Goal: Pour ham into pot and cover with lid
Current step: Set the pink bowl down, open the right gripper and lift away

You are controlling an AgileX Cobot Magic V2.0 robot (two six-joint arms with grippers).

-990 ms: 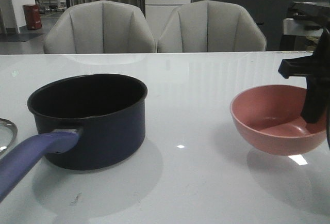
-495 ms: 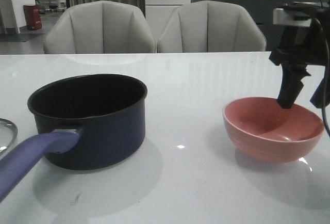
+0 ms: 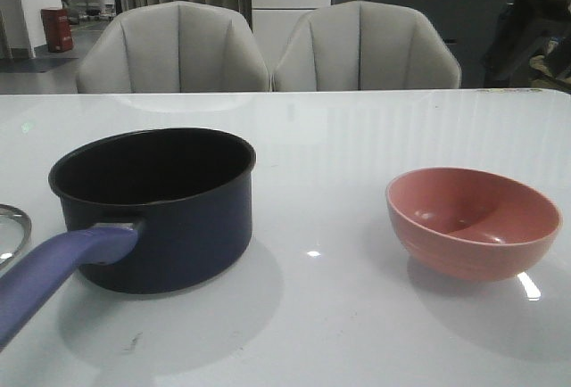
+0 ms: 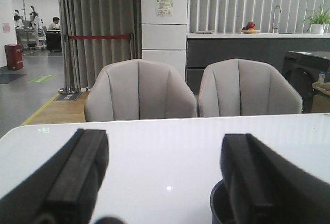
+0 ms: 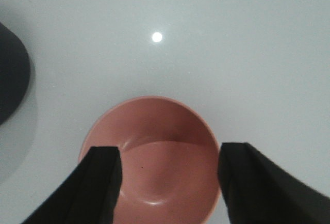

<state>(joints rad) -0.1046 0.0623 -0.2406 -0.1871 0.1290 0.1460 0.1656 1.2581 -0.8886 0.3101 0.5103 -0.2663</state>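
Lid (image 3: 11,231) lies at the table's left edge, just left of the pot (image 3: 153,204) — nearest the left gripper (image 4: 165,177), jaws spread, empty. Right gripper (image 5: 167,182) — spread above the empty pink bowl (image 5: 154,152).

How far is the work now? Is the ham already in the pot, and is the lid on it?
The pink bowl is empty, so the ham seems poured, though no view shows the inside bottom of the pot. Nothing is in hand: the right gripper hangs open above the bowl, and the left gripper is open too. Left to do: the lid lies beside the pot.
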